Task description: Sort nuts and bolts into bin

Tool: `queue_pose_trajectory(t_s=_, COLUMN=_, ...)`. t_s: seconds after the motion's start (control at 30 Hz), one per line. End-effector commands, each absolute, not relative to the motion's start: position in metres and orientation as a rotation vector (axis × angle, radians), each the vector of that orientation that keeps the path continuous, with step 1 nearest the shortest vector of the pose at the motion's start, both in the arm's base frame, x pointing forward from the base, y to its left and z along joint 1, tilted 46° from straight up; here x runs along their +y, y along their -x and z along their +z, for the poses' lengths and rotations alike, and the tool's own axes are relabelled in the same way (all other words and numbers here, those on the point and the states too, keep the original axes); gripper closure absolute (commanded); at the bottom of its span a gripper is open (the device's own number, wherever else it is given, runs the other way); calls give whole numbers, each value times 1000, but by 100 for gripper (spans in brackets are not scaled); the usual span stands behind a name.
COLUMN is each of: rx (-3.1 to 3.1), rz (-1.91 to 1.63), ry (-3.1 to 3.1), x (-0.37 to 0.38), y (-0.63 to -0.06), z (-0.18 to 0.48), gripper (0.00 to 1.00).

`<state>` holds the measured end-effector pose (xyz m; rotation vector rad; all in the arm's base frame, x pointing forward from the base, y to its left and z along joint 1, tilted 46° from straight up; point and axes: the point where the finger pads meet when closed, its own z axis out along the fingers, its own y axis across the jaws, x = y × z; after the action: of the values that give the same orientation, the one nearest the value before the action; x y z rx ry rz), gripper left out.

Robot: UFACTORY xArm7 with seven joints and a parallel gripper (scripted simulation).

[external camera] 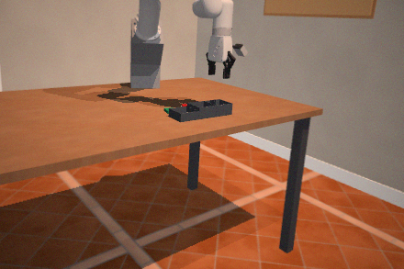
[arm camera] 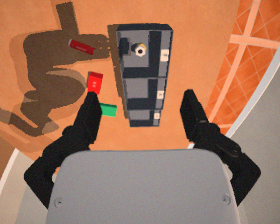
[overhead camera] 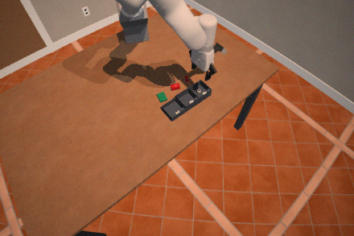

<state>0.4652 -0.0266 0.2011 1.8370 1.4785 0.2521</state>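
A dark grey row of three bins (overhead camera: 187,99) stands on the table; it also shows in the side view (external camera: 201,110) and in the wrist view (arm camera: 144,72). A small grey nut or bolt (arm camera: 140,50) lies in the end bin nearest my wrist camera, seen too in the overhead view (overhead camera: 199,90). My gripper (arm camera: 140,100) (external camera: 219,67) is open and empty, well above the bins. A red block (arm camera: 94,81), a dark red piece (arm camera: 81,46) and a green block (arm camera: 109,110) lie on the table beside the bins.
The table's front edge runs close in front of the bins, with tiled floor below. The arm's grey base (overhead camera: 134,29) stands at the far side of the table.
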Motion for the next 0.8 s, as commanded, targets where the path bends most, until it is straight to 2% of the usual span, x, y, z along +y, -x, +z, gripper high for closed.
queue_pose_trajectory(t_s=0.0, rx=1479, rz=254, ry=-1836, x=-17, y=-454, z=217, gripper=0)
queue_pose_trajectory(t_s=0.3, rx=1479, rz=254, ry=-1836, x=-2, y=-433, z=243, gripper=0)
queue_pose_trajectory(t_s=0.77, rx=1479, rz=254, ry=-1836, x=0, y=-431, z=245, gripper=0)
